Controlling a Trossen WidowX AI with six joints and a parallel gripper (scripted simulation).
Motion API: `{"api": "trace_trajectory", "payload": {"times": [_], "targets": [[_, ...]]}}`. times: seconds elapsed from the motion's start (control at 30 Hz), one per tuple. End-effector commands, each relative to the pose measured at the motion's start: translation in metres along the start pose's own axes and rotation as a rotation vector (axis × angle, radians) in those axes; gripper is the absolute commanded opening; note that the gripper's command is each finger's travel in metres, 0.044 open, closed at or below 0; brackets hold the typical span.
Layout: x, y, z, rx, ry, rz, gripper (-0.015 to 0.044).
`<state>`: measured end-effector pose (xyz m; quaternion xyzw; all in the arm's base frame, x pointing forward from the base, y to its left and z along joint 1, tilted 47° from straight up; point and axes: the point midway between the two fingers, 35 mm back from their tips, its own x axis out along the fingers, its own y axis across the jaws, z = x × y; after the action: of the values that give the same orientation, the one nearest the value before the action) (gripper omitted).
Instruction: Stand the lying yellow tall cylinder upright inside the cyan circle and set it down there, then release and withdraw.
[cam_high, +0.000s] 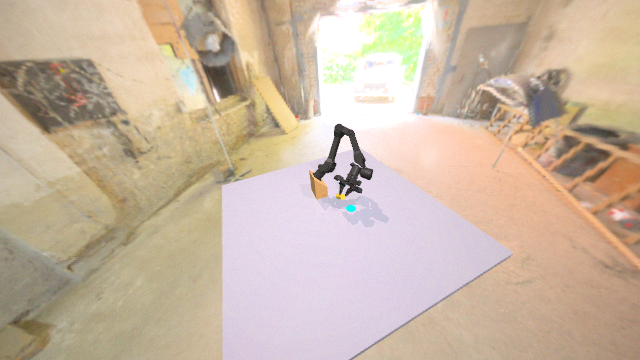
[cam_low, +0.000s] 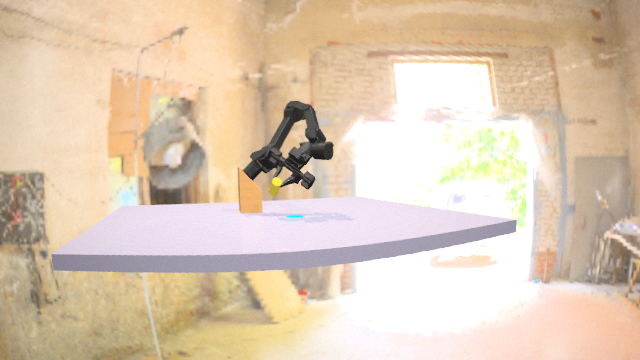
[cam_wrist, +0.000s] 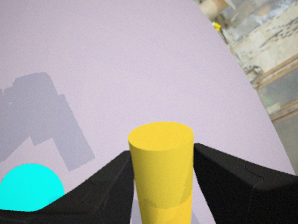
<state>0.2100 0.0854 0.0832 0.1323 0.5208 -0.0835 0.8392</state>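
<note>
Holding the yellow cylinder (cam_wrist: 161, 179) clamped in the end effector (cam_wrist: 161, 192), one finger (cam_wrist: 100, 196) on each side. Cylinder is off the counter (cam_low: 350, 235), tilted in the exterior view, near the far side, well in from the edges. Cyan circle (cam_low: 295, 216) lies on the counter just beside and below it. Brown wedge block (cam_low: 249, 193) stands near the arm's base.

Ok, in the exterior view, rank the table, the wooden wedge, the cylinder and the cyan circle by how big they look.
1. Table
2. Wedge
3. and 4. Cylinder and circle: alike in size. The circle looks flattened at this angle, so no ranking between them.
</note>
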Motion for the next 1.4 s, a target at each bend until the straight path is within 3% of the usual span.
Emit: {"api": "trace_trajectory", "payload": {"times": [0.0,1.37], "targets": [[-0.001,0.0,0.002,0.013,-0.031,-0.002,0.0105],[-0.011,0.006,0.008,0.119,-0.29,0.041,0.0105]]}}
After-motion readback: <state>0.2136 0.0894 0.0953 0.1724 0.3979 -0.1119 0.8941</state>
